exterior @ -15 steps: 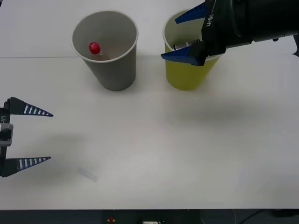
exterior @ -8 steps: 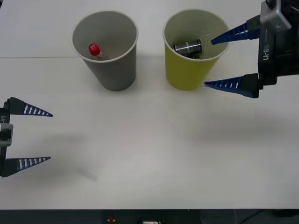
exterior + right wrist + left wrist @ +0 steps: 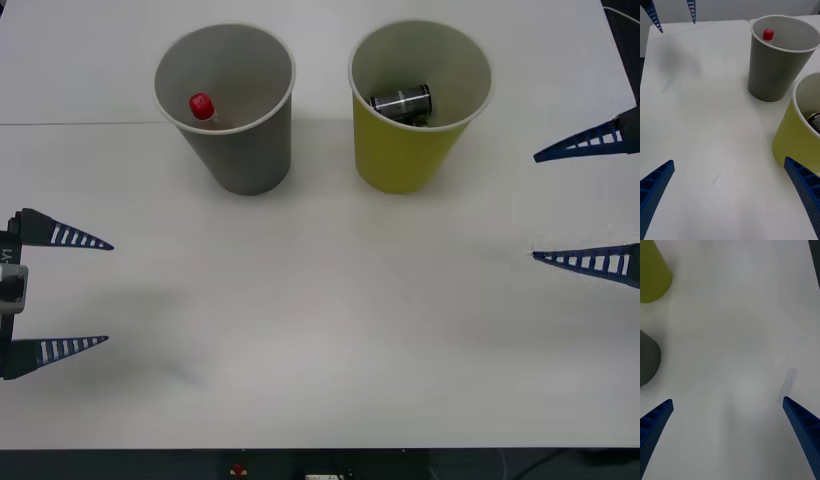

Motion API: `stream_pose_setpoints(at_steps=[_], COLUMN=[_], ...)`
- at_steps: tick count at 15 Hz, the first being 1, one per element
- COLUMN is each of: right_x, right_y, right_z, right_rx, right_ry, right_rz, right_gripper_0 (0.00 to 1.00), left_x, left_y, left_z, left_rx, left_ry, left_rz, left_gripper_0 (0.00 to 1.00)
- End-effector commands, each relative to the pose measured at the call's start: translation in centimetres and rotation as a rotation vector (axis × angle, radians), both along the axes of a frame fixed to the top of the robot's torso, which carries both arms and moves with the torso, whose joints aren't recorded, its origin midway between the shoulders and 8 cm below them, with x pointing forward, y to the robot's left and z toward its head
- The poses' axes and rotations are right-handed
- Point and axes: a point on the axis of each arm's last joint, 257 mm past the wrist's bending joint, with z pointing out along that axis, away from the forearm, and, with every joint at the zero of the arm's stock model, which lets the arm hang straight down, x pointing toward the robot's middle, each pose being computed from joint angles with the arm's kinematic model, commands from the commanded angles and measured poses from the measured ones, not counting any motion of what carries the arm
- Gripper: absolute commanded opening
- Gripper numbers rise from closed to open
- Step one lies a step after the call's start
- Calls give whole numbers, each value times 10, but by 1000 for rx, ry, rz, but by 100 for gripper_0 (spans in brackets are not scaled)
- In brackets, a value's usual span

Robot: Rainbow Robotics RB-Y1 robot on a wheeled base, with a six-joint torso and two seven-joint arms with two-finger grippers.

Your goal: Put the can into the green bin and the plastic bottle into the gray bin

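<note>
The dark can (image 3: pixel 401 102) lies on its side inside the green bin (image 3: pixel 405 160), which stands at the back right of the table. Left of it stands the gray bin (image 3: pixel 250 150), and the red cap of the plastic bottle (image 3: pixel 202 104) shows inside it. In the right wrist view the gray bin (image 3: pixel 771 75) with the bottle's cap (image 3: pixel 768 34) and the green bin (image 3: pixel 790 138) stand ahead. My right gripper (image 3: pixel 585 203) is open at the table's right edge, clear of both bins. My left gripper (image 3: pixel 62 292) is open at the left edge, holding nothing.
The white table (image 3: pixel 320 320) spreads between the two grippers and in front of the bins. A faint seam (image 3: pixel 80 123) runs across it at the back. The table's front edge (image 3: pixel 320 450) lies near the bottom of the front view.
My right gripper has pulled back from over the green bin to the table's right edge and lower. The can stays in the green bin. The left arm has not moved.
</note>
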Motion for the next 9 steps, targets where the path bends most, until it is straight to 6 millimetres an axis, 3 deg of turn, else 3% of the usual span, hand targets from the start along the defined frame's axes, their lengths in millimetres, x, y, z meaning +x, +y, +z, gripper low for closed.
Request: stream_pose_setpoints(at_steps=[1, 4, 9], right_x=[-13, -22, -19], right_y=[-17, -26, -33], right_z=[-16, -26, -29], right_rx=[-7, -14, -3], right_ry=[-2, 23, 44], right_rz=[-5, -16, -40], right_gripper_0=[100, 100, 100], left_x=[0, 0, 0], left_y=[0, 0, 0], left_z=[0, 0, 0], left_rx=[0, 0, 0], left_ry=[0, 0, 0], left_rz=[0, 0, 0], left_gripper_0=[100, 100, 100])
